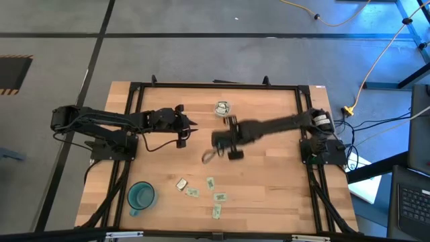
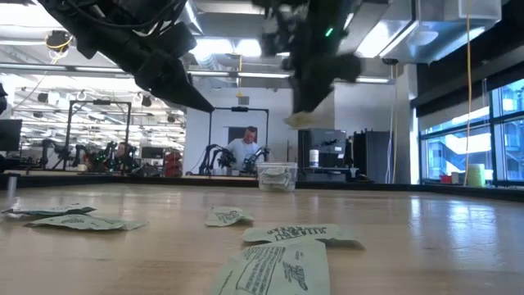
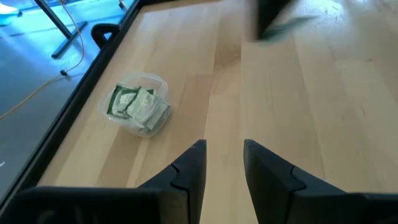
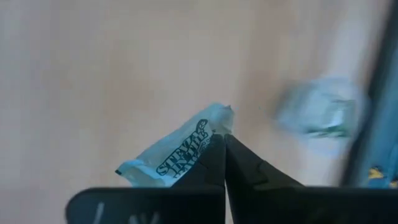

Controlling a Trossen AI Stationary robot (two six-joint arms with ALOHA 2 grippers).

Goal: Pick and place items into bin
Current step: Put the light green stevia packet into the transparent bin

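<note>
Setting: pale wooden table (image 1: 269, 181) in a black frame, on a grey floor; a workshop with racks and a person (image 2: 244, 150) lies beyond the far edge.

Right gripper (image 4: 224, 142): raised above the middle of the table, fingers pressed together on one corner of a pale packet (image 4: 176, 151) with dark print. The packet juts out past the fingertips and to one side, clear of the wood. In the low view it hangs in the air under the gripper (image 2: 304, 120).

Bin (image 1: 222, 108): small clear container near the table's far edge, beyond the right fingertips and apart from them. It holds several green and white packets (image 3: 138, 105).

Left gripper (image 3: 224, 158): over the left part of the table, fingers apart with bare wood in the gap, nothing between them. The bin sits ahead of these fingers and off to one side.

Loose packets (image 1: 210, 183): about five, scattered flat on the near part of the table, well apart from both sets of fingers.

Teal cup (image 1: 141, 195): round, with handle, near the front left corner, just beside the loose packets.
</note>
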